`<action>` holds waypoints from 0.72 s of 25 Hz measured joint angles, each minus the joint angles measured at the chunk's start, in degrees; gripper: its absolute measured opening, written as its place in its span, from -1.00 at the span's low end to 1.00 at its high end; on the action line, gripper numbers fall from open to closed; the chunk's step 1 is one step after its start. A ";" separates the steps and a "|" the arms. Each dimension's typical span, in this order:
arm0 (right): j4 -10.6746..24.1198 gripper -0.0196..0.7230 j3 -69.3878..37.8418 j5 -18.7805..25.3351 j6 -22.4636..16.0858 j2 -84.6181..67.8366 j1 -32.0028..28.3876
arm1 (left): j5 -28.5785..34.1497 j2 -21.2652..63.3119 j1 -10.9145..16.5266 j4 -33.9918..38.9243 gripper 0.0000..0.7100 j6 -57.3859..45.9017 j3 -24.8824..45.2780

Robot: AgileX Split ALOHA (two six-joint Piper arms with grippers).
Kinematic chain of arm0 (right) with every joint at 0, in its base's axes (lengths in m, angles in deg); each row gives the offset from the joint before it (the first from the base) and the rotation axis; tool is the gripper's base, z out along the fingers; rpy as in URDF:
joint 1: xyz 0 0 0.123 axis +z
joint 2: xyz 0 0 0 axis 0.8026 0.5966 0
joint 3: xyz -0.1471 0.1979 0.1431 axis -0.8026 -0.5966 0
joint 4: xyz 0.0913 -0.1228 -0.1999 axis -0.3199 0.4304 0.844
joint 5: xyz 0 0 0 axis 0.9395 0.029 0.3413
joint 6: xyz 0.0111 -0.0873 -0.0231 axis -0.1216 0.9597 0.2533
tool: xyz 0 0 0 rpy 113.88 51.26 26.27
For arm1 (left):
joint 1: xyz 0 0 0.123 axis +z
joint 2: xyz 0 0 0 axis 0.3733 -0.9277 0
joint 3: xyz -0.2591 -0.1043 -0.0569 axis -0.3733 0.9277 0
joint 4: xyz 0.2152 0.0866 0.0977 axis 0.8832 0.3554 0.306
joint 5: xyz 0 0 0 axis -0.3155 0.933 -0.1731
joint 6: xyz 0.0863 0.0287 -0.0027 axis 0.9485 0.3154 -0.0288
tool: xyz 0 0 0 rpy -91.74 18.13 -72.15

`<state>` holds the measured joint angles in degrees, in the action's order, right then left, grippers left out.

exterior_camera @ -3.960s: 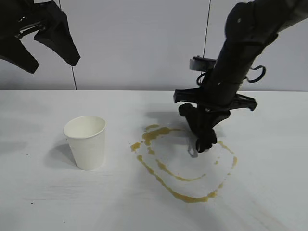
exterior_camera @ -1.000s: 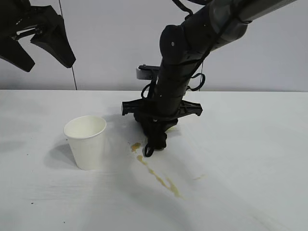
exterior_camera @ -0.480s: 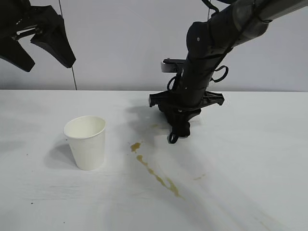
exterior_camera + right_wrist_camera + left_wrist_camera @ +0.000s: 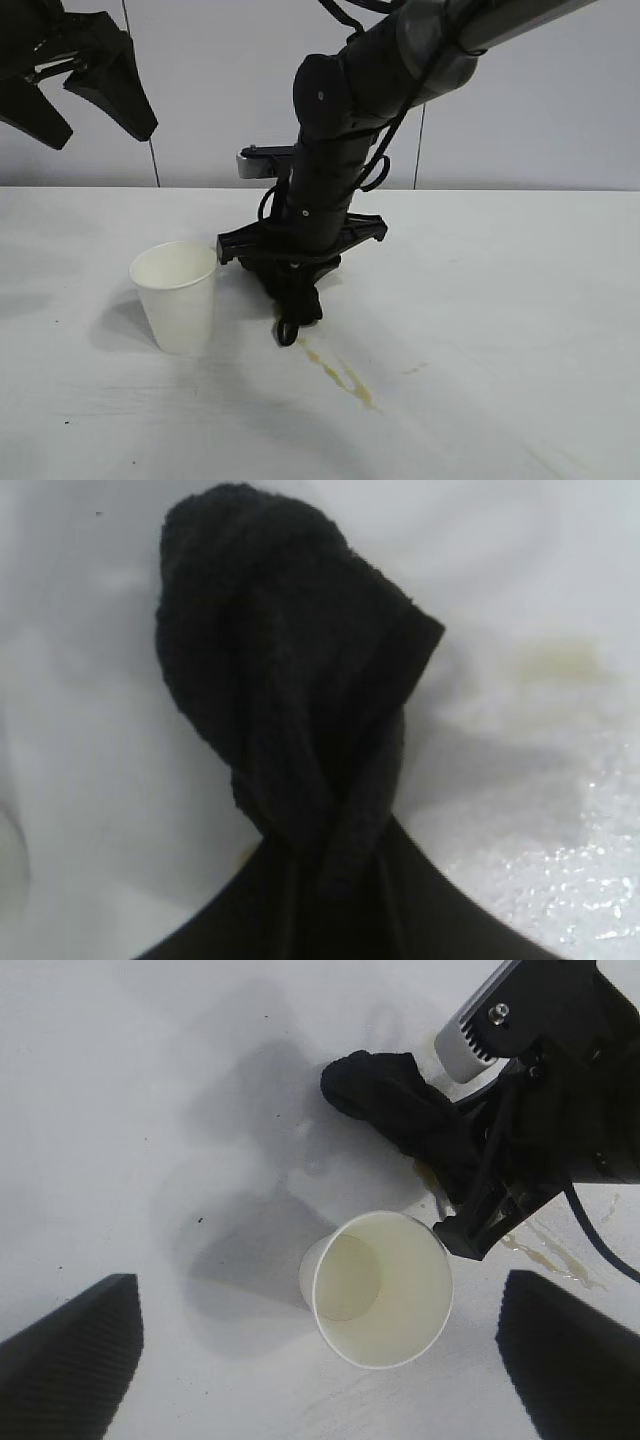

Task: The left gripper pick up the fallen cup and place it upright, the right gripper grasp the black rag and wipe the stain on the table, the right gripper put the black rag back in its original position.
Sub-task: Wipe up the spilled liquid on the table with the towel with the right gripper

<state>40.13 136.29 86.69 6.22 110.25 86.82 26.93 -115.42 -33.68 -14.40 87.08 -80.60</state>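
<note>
Risk sits mostly with the cup (image 4: 176,296), which stands upright on the worktop (image 4: 520,300) just beside the right gripper (image 4: 296,312). That gripper has its fingers clamped on the black rag (image 4: 395,1108) and presses it down at the far left end of the stain (image 4: 335,375); in the left wrist view a side bracket of the gripper looks to be at the cup's rim, touching or nearly so. A sweep carried any farther toward the cup would likely nudge or tip it, undoing the first step (a light paper cup gives little resistance). A second worry, as a judgement only: the rag is bunched into a narrow twisted lump, so it covers a thin strip per pass and could smear the liquid instead of lifting it, or slip out of the grip if dragged hard against the surface.

The left gripper (image 4: 75,90) hangs well above the worktop at the far left with its fingers wide apart, holding nothing.

Against the frame four seconds back, the large yellowish ring is mostly gone; only a short diagonal trail and a faint fleck to its right remain. The right gripper was then over the ring's far right side and now stands at the cup's side. Half a second ago it was farther back and to the right. The cup seems shifted slightly, though I cannot be sure.
</note>
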 joint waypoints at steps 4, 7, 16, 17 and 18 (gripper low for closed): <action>-0.60 -0.72 -8.48 -3.29 -0.06 -4.59 0.00 | 0.06 0.00 0.00 0.59 0.95 0.00 0.00; -0.60 -0.72 -15.20 -5.77 -0.19 -8.20 0.00 | 0.06 0.00 0.00 1.04 0.95 0.00 0.00; -1.30 -0.72 -30.27 -9.98 -0.53 -16.70 0.00 | 0.17 0.00 0.00 1.11 0.95 0.00 0.00; -1.30 -0.72 -32.36 -10.58 -0.86 -17.90 0.00 | 0.17 0.00 0.00 1.11 0.95 0.00 0.00; -1.30 -0.72 -34.45 -11.15 -1.02 -19.11 0.00 | 0.17 0.00 0.00 1.11 0.95 0.00 0.00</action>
<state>38.83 101.84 75.54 5.20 91.13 86.82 27.10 -115.42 -33.68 -13.29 87.08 -80.60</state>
